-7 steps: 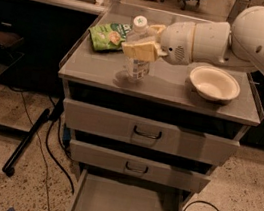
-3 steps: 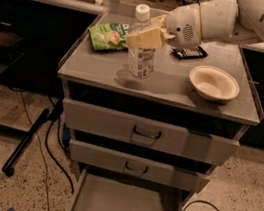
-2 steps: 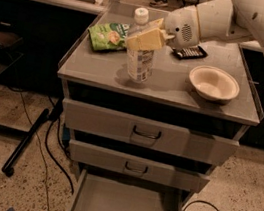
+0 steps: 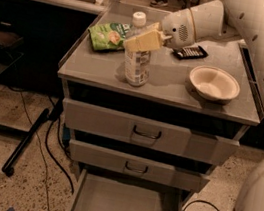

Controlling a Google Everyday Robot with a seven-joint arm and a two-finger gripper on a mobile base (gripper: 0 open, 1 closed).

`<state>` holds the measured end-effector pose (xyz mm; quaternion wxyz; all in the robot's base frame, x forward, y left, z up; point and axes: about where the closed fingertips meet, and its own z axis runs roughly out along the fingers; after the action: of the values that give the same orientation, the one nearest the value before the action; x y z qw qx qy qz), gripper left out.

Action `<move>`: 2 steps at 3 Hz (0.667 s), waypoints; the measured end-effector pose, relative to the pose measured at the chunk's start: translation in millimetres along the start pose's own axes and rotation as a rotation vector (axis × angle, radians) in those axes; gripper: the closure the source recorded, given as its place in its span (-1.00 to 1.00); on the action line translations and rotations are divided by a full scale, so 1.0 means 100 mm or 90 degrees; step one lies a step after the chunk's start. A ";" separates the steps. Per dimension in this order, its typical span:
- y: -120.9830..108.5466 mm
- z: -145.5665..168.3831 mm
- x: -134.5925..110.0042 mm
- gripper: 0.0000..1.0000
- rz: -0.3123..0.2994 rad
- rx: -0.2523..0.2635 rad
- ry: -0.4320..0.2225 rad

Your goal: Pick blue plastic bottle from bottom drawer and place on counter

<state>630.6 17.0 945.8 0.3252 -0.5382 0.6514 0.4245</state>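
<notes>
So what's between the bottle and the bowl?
A dark package between bottle and bowl in the camera view; the gripper sits by the bottle's neck.

pincer (image 4: 142,39) | still at shoulder of blue plastic bottle (image 4: 137,67)

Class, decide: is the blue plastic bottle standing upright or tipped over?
Upright: the blue plastic bottle stands base-down on the counter, cap uppermost; the gripper is by its neck.

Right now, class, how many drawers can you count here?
3: the upper drawer and middle drawer, stacked under the counter, and the bottom drawer, pulled out near the floor. The end effector is at the bottle on the counter.
</notes>
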 end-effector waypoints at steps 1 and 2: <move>-0.10 0.03 0.02 1.00 0.008 -0.013 0.000; -0.16 0.05 0.03 1.00 0.008 -0.022 -0.006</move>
<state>645.3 19.3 938.4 0.3159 -0.5377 0.6459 0.4403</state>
